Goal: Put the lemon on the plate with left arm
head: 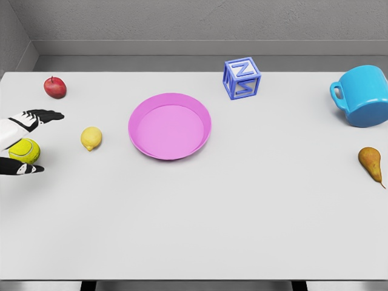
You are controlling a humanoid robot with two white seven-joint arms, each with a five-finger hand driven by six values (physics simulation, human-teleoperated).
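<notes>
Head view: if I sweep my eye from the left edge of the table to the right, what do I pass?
Left hand → tennis ball → red apple → lemon → pink plate → letter block → blue mug → pear.

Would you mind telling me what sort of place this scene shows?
Most likely a simulated tabletop test bench, not a real room: a plain white table against bare grey walls, with unrelated items scattered on it, such as a pink plate, a lemon and a blue letter block, plus a robot's left hand.
</notes>
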